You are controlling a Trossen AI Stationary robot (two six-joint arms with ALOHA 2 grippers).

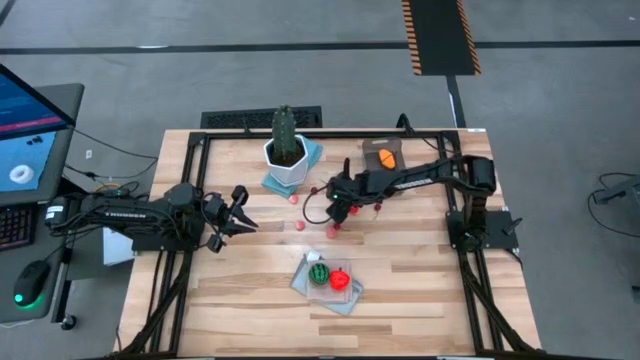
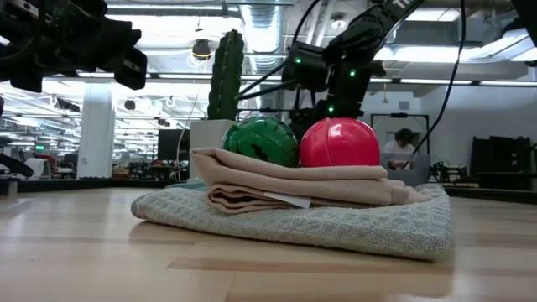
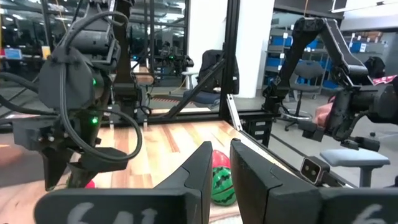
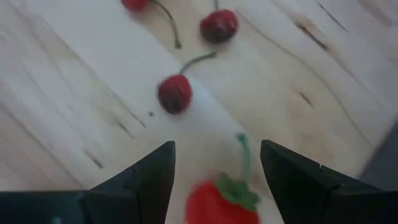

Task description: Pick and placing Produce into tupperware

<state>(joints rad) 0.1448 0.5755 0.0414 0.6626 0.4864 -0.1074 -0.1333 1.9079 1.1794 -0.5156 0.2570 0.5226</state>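
Observation:
The tupperware (image 1: 372,150) stands at the far right of the table with an orange piece (image 1: 385,158) in it. A green-striped ball (image 1: 318,273) and a red ball (image 1: 340,280) rest on a folded cloth (image 1: 322,290) near the front. My right gripper (image 4: 217,149) points down at the table's middle, open, its fingers on either side of a red strawberry-like piece (image 4: 221,202) lying on the wood. Cherries (image 4: 175,93) lie just beyond it. My left gripper (image 3: 222,168) waits level at the table's left, with a narrow gap between its fingers and nothing in it.
A cactus in a white pot (image 1: 287,150) stands on a blue cloth at the far middle, close to my right gripper. Small red bits (image 1: 299,226) lie loose on the wood between the two arms. A black frame rims the table.

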